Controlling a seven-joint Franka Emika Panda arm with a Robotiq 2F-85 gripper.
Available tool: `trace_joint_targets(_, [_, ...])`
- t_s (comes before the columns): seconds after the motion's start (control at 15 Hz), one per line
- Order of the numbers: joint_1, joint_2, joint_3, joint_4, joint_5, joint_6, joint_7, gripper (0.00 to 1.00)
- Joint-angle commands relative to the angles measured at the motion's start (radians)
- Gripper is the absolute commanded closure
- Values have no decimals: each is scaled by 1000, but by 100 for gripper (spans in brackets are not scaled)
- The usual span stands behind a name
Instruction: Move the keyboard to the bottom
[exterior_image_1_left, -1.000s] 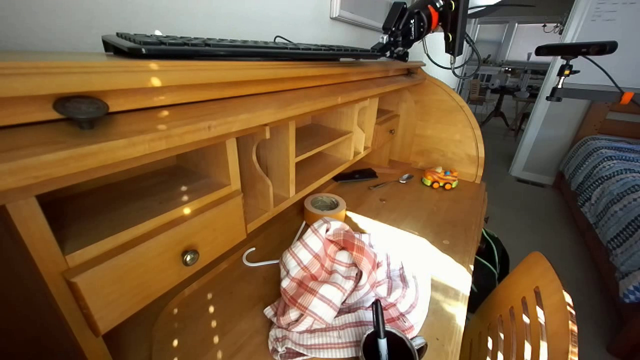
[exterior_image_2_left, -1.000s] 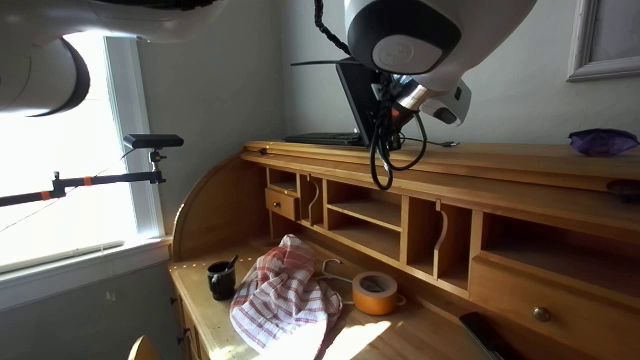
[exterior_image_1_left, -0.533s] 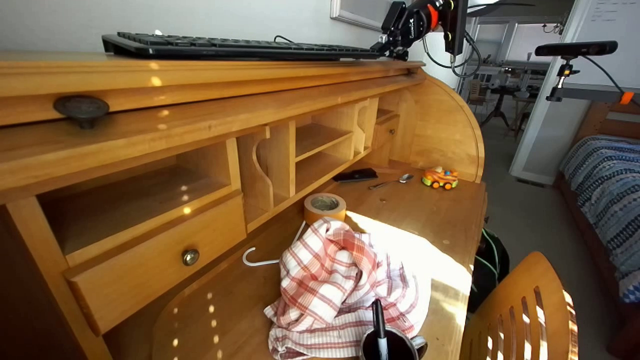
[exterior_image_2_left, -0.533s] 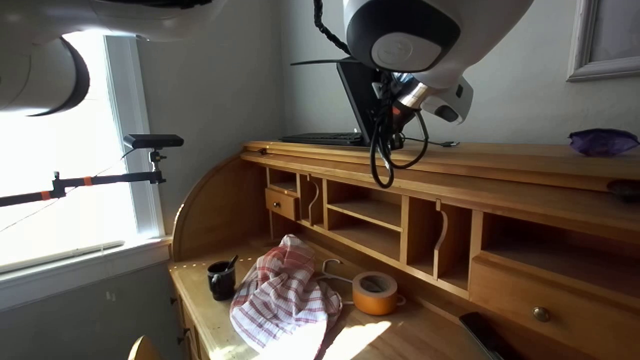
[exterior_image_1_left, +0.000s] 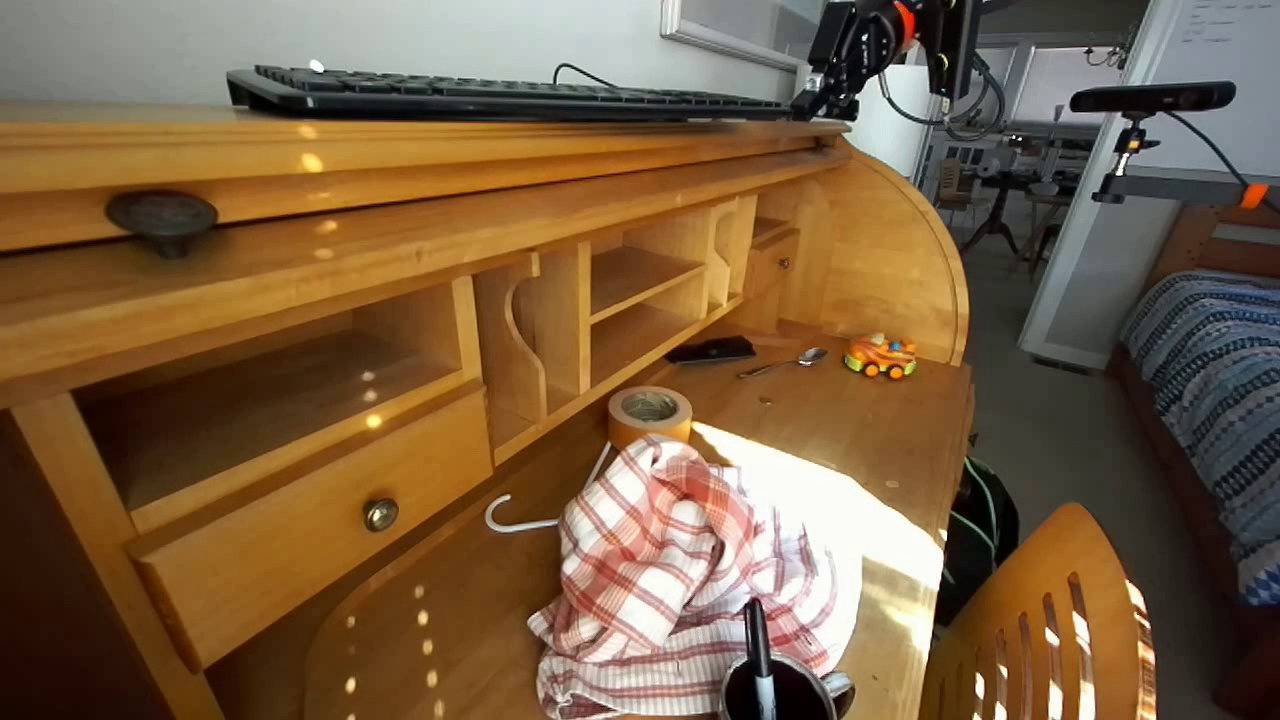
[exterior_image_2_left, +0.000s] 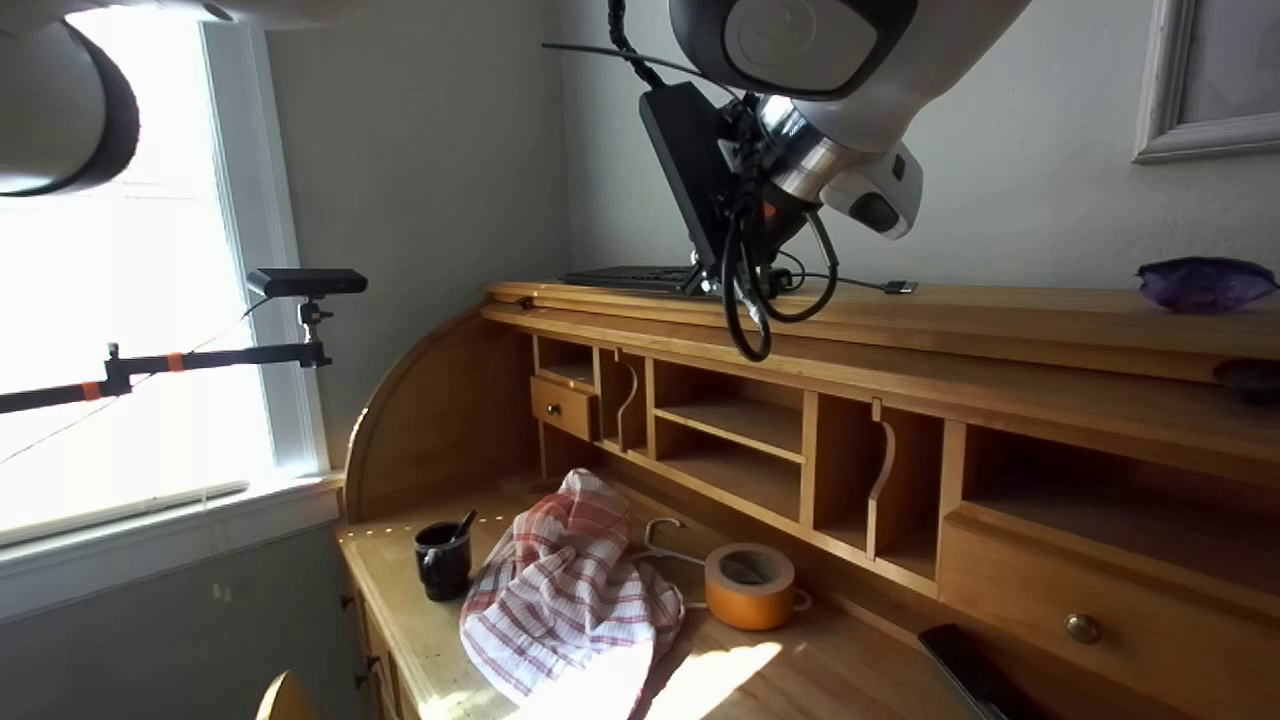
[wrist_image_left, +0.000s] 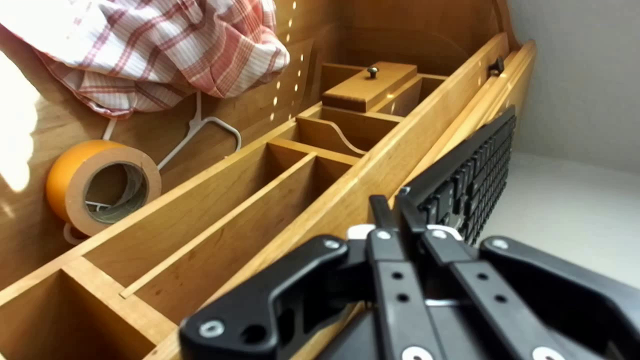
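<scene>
In both exterior views, reading left to right, the keyboard (exterior_image_1_left: 510, 102) comes first, resting on the ledge (exterior_image_1_left: 450, 142); the hand (exterior_image_1_left: 815, 104) comes next, low over the same ledge, at the keyboard's right end. The coming move turns on this: the whole keyboard reaches away leftward from the hand, so it is taken at one end rather than at the middle. The hand is clenched, and judging by the wrist view it has the keyboard's near corner in its pinch, though the contact is partly hidden.

The keyboard's long axis runs along the ledge, and looks slightly askew: the left end sits farther back from the ledge's front edge, while the right end, at the hand, lies close to it. It is face up; which long side is the typist's, I cannot tell.

Below the ledge, left to right in an exterior view, the mug (exterior_image_2_left: 443, 570), cloth (exterior_image_2_left: 575, 580) and tape (exterior_image_2_left: 752, 607) are on the table (exterior_image_2_left: 860, 660). The step now is probably to let go of the keyboard after sliding it a little along the ledge; lowering it to the table is not yet done. Held by one end, it may sag or swing at the left, and the cloth could be in its way.
</scene>
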Motion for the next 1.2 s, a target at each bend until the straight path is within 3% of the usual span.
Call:
trace_joint_targets(0.0, [5, -64, -12, -92, -48, -25, -56, 98])
trace_joint_targets(0.13, [10, -79, -10, -115, -56, -3, -71, 98])
trace_joint_targets(0.27, [17, -92, -9, -125, -34, 62, -68, 66])
trace_joint_targets(0.4, [5, -99, 3, -94, 27, 99, -31, 52])
trace_joint_targets(0.8, [11, -89, -10, -2, 37, 224, -30, 6])
trace_joint_targets(0.87, [20, -83, -10, -3, 33, 271, -46, 1])
trace_joint_targets(1.13, [31, -40, 2, 11, 40, 342, -38, 0])
